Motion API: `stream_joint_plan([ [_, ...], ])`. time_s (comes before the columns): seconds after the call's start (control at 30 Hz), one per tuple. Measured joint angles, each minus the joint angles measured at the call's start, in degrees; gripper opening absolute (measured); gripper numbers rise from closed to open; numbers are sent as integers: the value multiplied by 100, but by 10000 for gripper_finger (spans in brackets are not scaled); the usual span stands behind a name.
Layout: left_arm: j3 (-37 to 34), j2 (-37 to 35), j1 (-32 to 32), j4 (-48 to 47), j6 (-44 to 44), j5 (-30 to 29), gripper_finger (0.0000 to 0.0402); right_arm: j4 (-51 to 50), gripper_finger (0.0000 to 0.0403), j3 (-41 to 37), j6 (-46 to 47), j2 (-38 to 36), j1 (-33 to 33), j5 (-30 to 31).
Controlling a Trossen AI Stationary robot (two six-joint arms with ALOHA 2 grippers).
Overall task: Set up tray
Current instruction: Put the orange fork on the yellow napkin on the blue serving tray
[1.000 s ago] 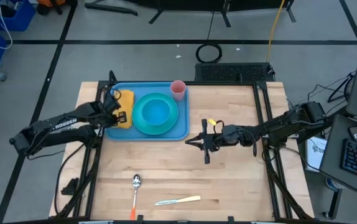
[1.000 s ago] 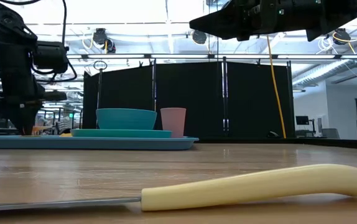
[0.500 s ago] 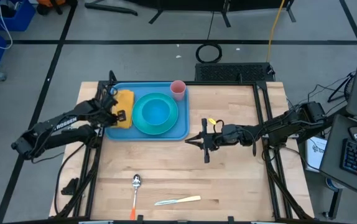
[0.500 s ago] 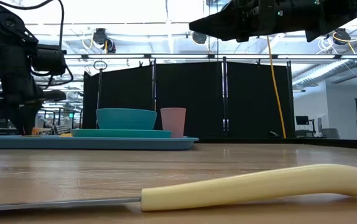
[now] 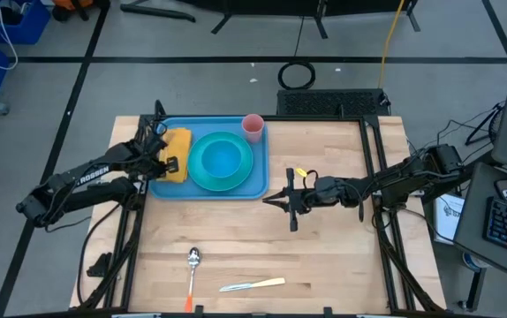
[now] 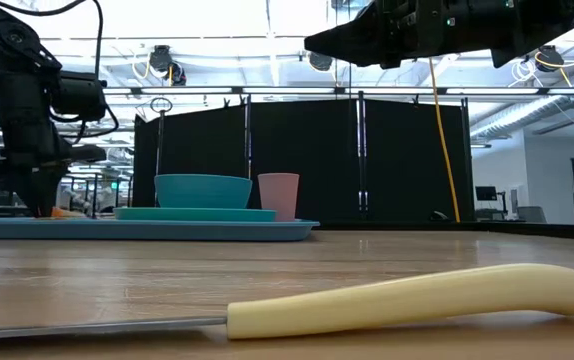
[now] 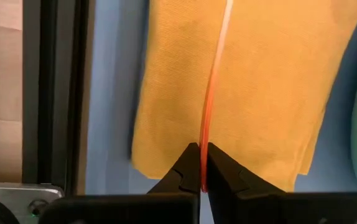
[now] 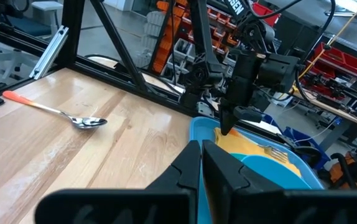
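Note:
The light-blue tray (image 5: pixel 258 181) lies at the table's far left and shows in the low view (image 6: pixel 267 228). On it are an orange napkin (image 5: pixel 178 141), a teal plate with a teal bowl (image 5: pixel 221 161) and a pink cup (image 5: pixel 253 126). My left gripper (image 5: pixel 168 164) points down at the napkin (image 7: pixel 259 81), shut on a thin orange handle (image 7: pixel 219 56). A fork's tines (image 8: pixel 272 149) lie on the napkin. My right gripper (image 5: pixel 267 200) hovers shut above the table, right of the tray. My left gripper pinches the thin orange handle at its near end (image 7: pixel 204 163), between the two fingertips and from above, pointing down. The handle runs straight away from the fingers along the middle of the napkin and seems to lie on it.
A spoon with an orange handle (image 5: pixel 192 265) and a cream-handled knife (image 5: pixel 253 284) lie near the table's near edge. The knife handle (image 6: pixel 407 295) fills the foreground of the low view. Bare wood stretches between them and the tray.
My left arm's elbow has hardly moved and its gripper stays at the napkin, still shut on the handle. Nothing on the tray or table has moved.

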Motion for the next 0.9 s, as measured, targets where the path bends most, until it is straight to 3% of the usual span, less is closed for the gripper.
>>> stream_joint_plan([
  [0.2,0,-1,0,368,-99,2,29,-48,6,0,2,0,0,0],
  [0.47,0,-1,0,486,-101,96,8,-124,6,-2,2,0,0,0],
  [0.67,0,-1,0,436,-102,96,31,-130,6,-2,2,0,0,2],
  [0.9,0,-1,-50,379,-166,-110,11,-141,6,-2,2,0,0,2],
])
